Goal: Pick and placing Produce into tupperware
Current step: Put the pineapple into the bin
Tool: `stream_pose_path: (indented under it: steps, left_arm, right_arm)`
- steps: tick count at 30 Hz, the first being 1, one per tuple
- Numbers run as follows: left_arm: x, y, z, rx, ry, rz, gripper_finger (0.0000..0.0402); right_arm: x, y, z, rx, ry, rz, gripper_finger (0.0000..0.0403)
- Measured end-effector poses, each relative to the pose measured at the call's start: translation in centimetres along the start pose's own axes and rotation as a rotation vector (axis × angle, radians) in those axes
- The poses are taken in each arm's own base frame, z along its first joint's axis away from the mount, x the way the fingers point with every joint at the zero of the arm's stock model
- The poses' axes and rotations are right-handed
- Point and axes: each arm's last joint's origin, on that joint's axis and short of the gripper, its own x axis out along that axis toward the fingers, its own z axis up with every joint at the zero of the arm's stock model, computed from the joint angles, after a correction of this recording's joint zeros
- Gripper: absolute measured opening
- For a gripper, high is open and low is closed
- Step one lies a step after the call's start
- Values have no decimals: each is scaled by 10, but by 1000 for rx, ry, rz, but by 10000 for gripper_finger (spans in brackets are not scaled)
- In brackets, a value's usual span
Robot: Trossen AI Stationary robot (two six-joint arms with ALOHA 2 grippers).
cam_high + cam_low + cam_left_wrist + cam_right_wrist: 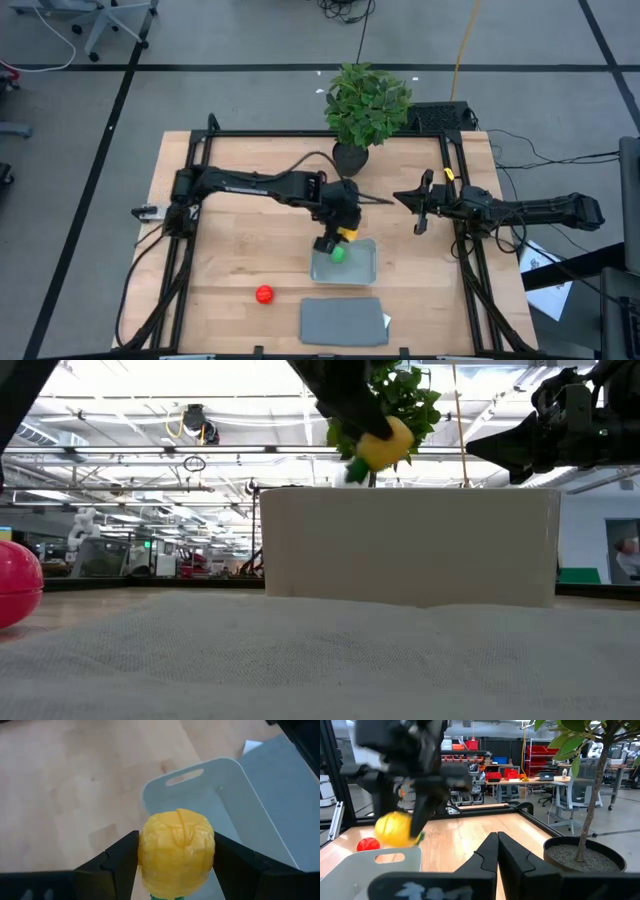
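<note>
My left gripper (pixel 337 238) is shut on the yellow toy fruit with a green tip (pixel 176 850), above the far edge of the grey-blue tupperware (pixel 344 263). The fruit also shows in the low view (pixel 384 444) and the right wrist view (pixel 393 830). The round red fruit (pixel 264 294) rests on the table to the tub's left. My right gripper (pixel 421 212) is shut and empty, over the table's right side. My left gripper pinches the yellow fruit's two opposite sides (pixel 145 851) between its two fingers (pixel 117 857). The fingers come from above, slanting down. The fruit is lifted clear above the tub, its green tip (pixel 357 470) pointing down.
A flat grey cloth (pixel 343 321) lies at the near edge, in front of the tub. A leafy potted plant (pixel 365 105) stands at the far edge. A black frame (pixel 190 200) runs along the table's sides. Bare wood lies left of the tub.
</note>
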Motion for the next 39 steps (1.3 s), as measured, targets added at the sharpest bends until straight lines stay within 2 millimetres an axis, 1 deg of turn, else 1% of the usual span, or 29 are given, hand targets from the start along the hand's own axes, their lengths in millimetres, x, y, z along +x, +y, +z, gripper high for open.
stream_pose_path:
  steps: [3,8,13,16,22,27,34,37,39]
  left_arm:
    - [19,0,3,46,-12,-31,223]
    - [40,-10,7,102,-56,-75,223]
    - [43,-19,14,111,-109,-103,223]
    - [49,-22,17,134,-148,-123,223]
    - [74,-22,7,179,-106,-138,223]
    - [81,-15,2,239,-90,-130,223]
    - [96,-5,-8,222,-78,-154,223]
    - [106,-4,-13,215,-61,-161,223]
    - [108,-4,-15,219,-53,-163,223]
  right_arm:
    - [0,0,0,4,0,0,0]
    - [0,0,0,5,1,0,0]
    - [0,0,0,5,1,0,0]
    - [0,0,0,5,2,0,0]
    - [0,0,0,7,2,-1,0]
    - [0,0,-1,6,8,-1,0]
    - [0,0,-1,4,8,-1,0]
    - [0,0,-1,4,8,-1,0]
    - [0,0,-1,0,8,-1,0]
